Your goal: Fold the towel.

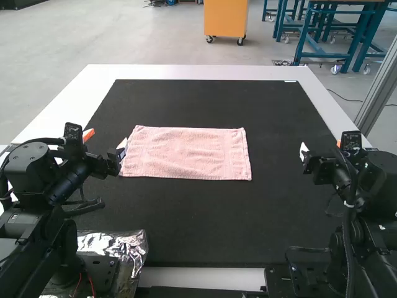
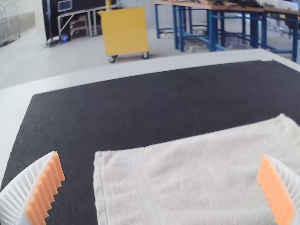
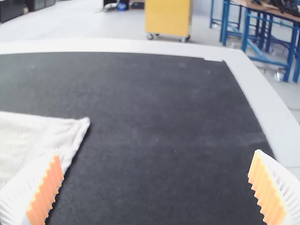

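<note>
The pink towel lies flat as a wide rectangle on the black mat; whether it has a fold in it, I cannot tell. My left gripper is at the towel's left end, open, its fingers well above the table. To the right of the towel, separated from it by bare mat, my right gripper is open too. In the left wrist view the towel spreads below and between the wide-apart fingers of the left gripper. The right wrist view has a towel corner beside one finger of the right gripper.
A black mat covers most of the white table. Crumpled silver foil lies at the near left, by the left arm's base.
</note>
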`<act>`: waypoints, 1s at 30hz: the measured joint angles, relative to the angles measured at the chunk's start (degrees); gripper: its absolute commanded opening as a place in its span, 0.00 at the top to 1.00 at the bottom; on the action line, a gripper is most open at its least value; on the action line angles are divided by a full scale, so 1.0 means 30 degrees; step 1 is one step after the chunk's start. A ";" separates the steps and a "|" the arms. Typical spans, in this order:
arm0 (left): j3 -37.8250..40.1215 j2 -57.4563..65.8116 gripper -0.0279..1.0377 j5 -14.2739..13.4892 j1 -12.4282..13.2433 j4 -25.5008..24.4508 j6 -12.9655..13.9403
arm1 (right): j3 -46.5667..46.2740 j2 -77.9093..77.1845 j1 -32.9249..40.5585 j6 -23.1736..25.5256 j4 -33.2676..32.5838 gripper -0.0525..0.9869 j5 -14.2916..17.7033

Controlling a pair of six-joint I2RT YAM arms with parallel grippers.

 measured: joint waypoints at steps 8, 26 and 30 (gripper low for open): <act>0.0007 0.0000 0.06 0.0000 0.0000 0.0000 0.0000 | 0.0000 0.0000 0.0000 0.0000 0.0007 0.07 0.0000; 0.0000 0.0000 0.06 0.0000 0.0000 -0.0117 0.0947 | 0.0000 0.0000 0.0007 0.0000 0.0095 0.07 0.0000; 0.0000 0.0000 0.08 -0.0015 0.0000 0.1333 0.1923 | -0.0015 0.0000 0.0007 -0.0809 0.1668 0.07 0.0066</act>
